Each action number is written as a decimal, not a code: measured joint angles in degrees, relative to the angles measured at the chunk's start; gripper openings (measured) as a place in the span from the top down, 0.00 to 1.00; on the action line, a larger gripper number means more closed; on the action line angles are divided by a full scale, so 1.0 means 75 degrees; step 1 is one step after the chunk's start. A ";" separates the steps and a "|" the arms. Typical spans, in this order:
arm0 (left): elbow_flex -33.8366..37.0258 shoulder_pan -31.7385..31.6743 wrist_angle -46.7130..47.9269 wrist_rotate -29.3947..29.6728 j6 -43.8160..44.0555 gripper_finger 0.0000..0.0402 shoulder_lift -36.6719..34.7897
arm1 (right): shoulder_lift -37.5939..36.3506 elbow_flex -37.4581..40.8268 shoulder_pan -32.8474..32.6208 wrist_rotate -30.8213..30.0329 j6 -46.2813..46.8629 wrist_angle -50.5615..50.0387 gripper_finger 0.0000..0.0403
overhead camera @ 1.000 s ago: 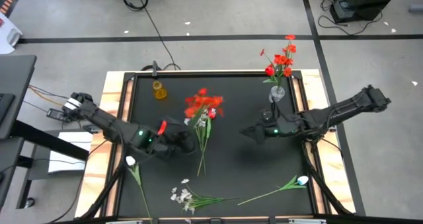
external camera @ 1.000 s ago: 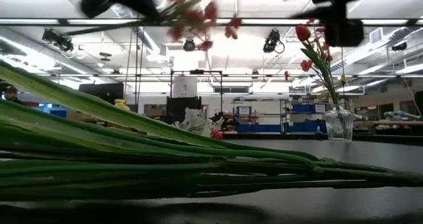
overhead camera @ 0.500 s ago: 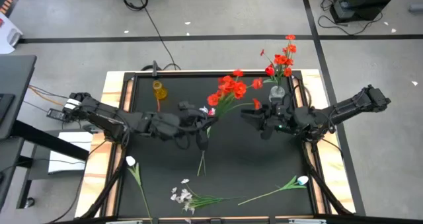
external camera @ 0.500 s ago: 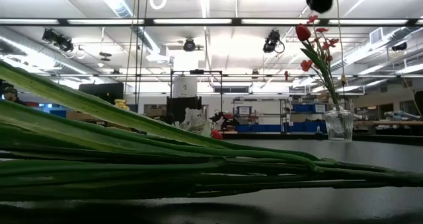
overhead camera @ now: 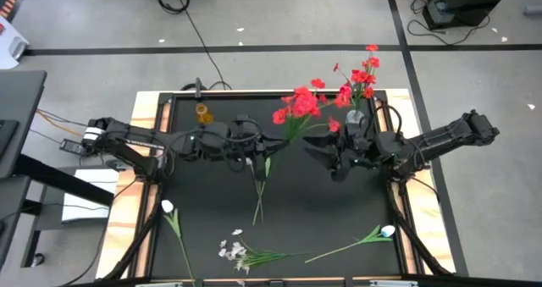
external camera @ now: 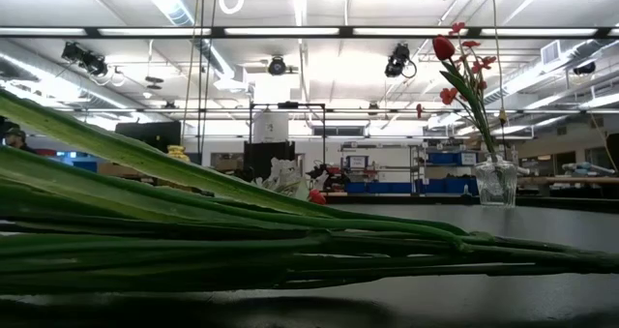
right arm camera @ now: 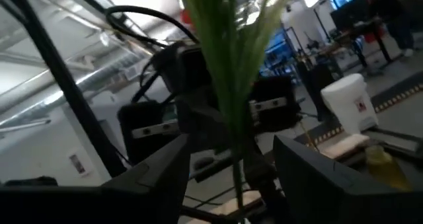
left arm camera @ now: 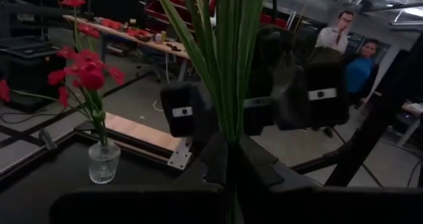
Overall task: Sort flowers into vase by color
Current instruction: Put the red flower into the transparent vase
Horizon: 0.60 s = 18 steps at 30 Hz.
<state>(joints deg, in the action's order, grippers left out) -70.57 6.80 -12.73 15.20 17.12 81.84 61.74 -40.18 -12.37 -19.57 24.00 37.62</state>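
Having carried the red flower bunch [overhead camera: 303,107] toward the table's [overhead camera: 296,204] far edge, the clamped left gripper [overhead camera: 269,143] offers its stem to the newly spread right gripper [overhead camera: 326,156].

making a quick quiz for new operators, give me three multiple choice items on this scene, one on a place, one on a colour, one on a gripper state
1. Where is the clear vase that already holds flowers?
A. near the table's far right corner
B. at the table's near left corner
C. on the floor

2. What colour are the blooms on the bunch held up between the arms?
A. white
B. red
C. yellow

3. How does the right gripper stand at the bunch's stems?
A. shut on the stems
B. out of sight
C. fingers spread, stems between them

Answers:
1. A, the high view shows the vase by the far right edge of the black table.
2. B, the high view shows red blooms above the stems that the left gripper is shut on.
3. C, the right wrist view shows its fingers apart on either side of the stems.
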 joint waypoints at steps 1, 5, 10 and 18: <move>0.0000 -0.0001 0.0009 -0.0003 -0.0002 0.95 0.0000 | 0.0044 -0.0082 0.0027 0.0050 -0.0082 0.0006 0.44; 0.0003 -0.0001 -0.0008 -0.0030 -0.0161 0.95 0.0000 | 0.0280 -0.0365 0.0303 0.0312 -0.0262 -0.0066 0.44; 0.0003 0.0002 -0.0008 -0.0169 -0.0200 0.95 0.0000 | 0.0733 -0.0817 0.0817 0.1250 -0.0182 -0.0256 0.44; 0.0003 0.0002 0.0002 -0.0166 -0.0192 0.95 0.0000 | 0.1213 -0.1429 0.1153 0.2157 -0.0208 -0.0305 0.47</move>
<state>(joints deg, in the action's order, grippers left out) -70.54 6.81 -12.71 13.96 15.68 81.84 70.85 -50.89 -3.72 -3.40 22.44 35.33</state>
